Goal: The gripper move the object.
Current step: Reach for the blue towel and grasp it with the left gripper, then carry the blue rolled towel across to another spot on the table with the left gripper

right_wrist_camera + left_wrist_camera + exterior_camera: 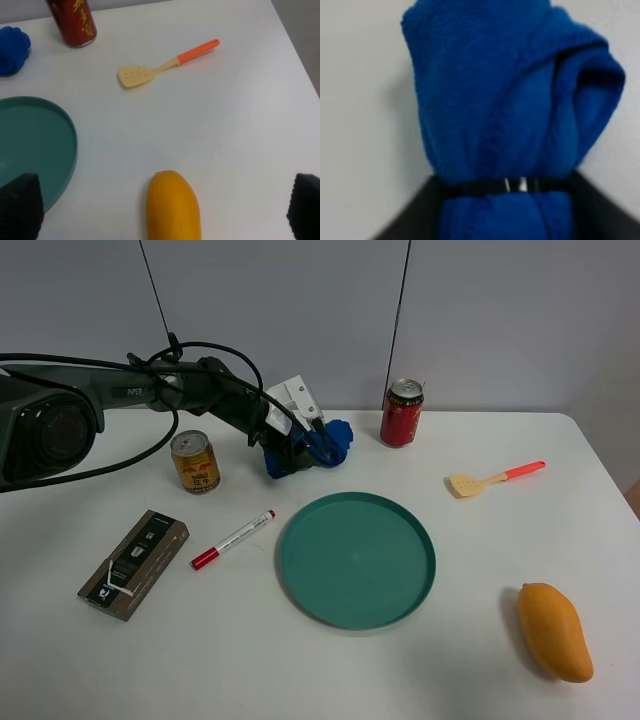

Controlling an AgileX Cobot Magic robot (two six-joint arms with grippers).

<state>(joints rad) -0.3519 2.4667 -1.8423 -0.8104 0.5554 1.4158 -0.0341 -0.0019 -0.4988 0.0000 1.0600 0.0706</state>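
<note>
A crumpled blue cloth point(335, 438) lies at the back middle of the white table point(480, 540), left of a red can point(402, 413). My left gripper point(303, 447) reaches in from the left and is shut on the cloth. In the left wrist view the cloth point(510, 110) fills the frame, bunched between the dark jaws of the left gripper point(505, 200). My right gripper point(162, 207) is open and empty, its fingertips point(20, 205) wide apart above a mango point(172, 207). The right arm does not show in the exterior view.
A teal plate point(357, 558) sits at the table's middle. A gold can point(195, 461), a red marker point(233, 538) and a brown box point(134, 563) are on the left. A spatula with an orange handle point(495, 478) and the mango point(554, 630) are on the right.
</note>
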